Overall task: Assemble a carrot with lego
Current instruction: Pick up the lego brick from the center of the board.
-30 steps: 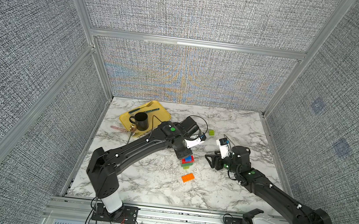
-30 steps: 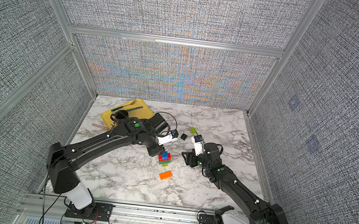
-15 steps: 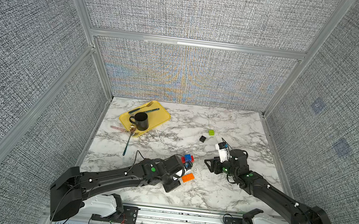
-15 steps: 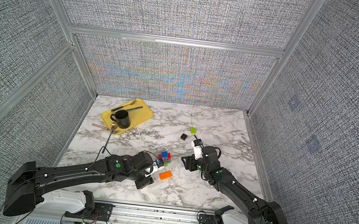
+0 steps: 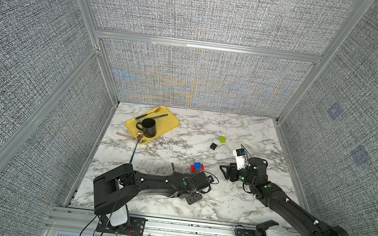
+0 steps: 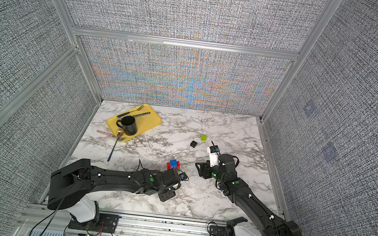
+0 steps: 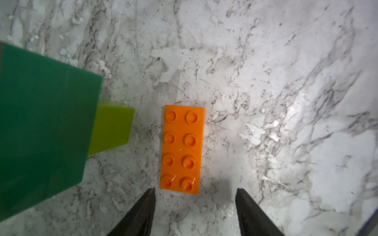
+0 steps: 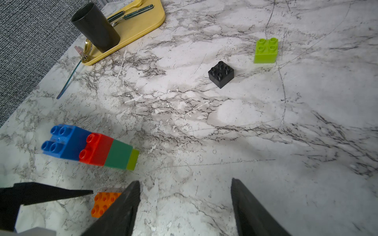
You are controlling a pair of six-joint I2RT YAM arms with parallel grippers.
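Orange brick [image 7: 182, 149] lies flat, studs up, on the marble counter [image 8: 245, 132], just beside the carrot stack [image 8: 90, 148]. The stack stands upright, lime at the base and blue on top.

Left end effector [image 7: 195, 192]: jaws spread, empty, tips flanking the brick's short end, the brick nearer one finger. Looks set to pinch across the narrow width.

Right end effector [image 8: 185, 180]: spread, empty, near the stack, probably waiting to steady it.

Black brick [image 8: 221, 74] and lime brick [image 8: 266, 51] sit well apart from the stack, likely end pieces.
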